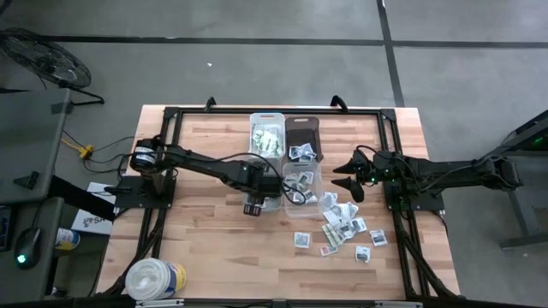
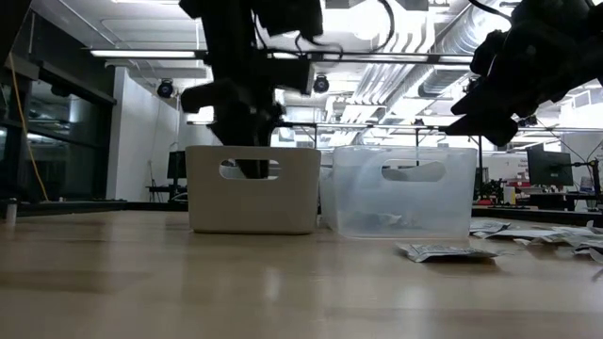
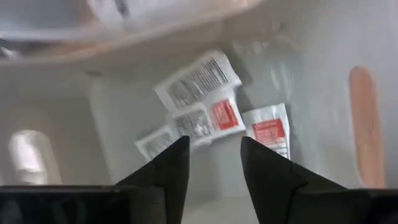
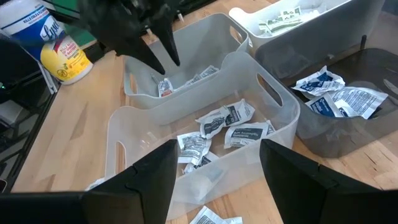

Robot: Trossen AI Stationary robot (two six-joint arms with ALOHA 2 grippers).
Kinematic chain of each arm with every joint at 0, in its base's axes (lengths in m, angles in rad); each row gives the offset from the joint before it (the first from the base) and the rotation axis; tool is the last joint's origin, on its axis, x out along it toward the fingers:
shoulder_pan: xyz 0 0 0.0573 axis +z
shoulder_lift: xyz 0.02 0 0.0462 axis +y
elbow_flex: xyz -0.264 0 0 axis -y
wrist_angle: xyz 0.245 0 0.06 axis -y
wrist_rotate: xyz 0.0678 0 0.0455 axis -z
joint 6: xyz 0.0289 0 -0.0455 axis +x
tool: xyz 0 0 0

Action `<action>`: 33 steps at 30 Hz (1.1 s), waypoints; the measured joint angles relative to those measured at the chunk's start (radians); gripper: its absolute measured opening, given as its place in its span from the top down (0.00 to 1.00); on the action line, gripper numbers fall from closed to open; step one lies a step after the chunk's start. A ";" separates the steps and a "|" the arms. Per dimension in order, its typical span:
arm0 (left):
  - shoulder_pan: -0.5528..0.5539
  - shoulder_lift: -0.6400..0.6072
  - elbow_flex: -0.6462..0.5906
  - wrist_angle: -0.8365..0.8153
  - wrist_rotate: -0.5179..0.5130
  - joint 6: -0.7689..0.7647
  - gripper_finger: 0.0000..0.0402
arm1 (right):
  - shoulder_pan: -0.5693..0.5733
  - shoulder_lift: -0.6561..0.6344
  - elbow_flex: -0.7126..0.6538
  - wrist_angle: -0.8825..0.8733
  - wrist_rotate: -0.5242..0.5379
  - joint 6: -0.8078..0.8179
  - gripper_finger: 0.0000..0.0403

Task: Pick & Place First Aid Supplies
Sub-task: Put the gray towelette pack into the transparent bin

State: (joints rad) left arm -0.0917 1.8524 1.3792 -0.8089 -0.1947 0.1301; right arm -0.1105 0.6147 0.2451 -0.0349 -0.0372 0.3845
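Four packets (image 3: 205,106) lie in the centre bin (image 4: 186,74); left gripper (image 3: 214,155), parted and empty, has released; next, fetch another.

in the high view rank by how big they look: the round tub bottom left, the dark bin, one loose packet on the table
1. Dark bin and round tub: look alike in size, so not ranked apart.
2. Loose packet: clearly smallest.

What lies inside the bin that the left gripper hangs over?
Under the left gripper, jaws apart and empty, the bin holds about four packets, white with dark print, two with red patches. The fingers cover part of its floor, so more may lie there.
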 joint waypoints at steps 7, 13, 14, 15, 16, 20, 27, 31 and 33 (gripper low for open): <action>-0.027 -0.096 0.000 0.018 -0.087 0.056 0.61 | 0.000 0.000 0.000 0.000 0.000 0.000 0.45; -0.080 -0.148 0.000 0.141 -0.089 0.106 0.61 | 0.000 0.000 0.000 0.000 0.000 0.000 0.45; -0.092 -0.154 0.000 0.160 -0.089 0.110 0.61 | 0.000 0.000 0.000 0.000 0.000 0.000 0.45; -0.104 -0.157 0.000 0.184 -0.089 0.114 0.60 | 0.000 0.000 0.000 -0.001 0.000 0.000 0.45; -0.117 -0.157 0.001 0.216 -0.089 0.125 0.60 | 0.000 0.000 0.000 0.000 0.000 0.000 0.45; -0.173 -0.157 0.001 0.307 -0.072 0.203 0.60 | 0.000 0.000 0.000 0.000 0.000 0.000 0.45; -0.273 -0.156 0.001 0.352 -0.068 0.308 0.60 | 0.000 0.000 0.000 0.000 0.000 0.000 0.45; -0.323 -0.149 0.001 0.339 -0.024 0.343 0.60 | 0.000 0.000 0.000 0.000 0.000 0.000 0.45; -0.345 -0.132 0.002 0.347 -0.019 0.367 0.60 | 0.000 0.000 0.000 0.000 0.000 0.000 0.45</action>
State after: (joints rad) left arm -0.4365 1.7203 1.3808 -0.4620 -0.2138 0.4969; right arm -0.1108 0.6151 0.2451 -0.0353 -0.0370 0.3847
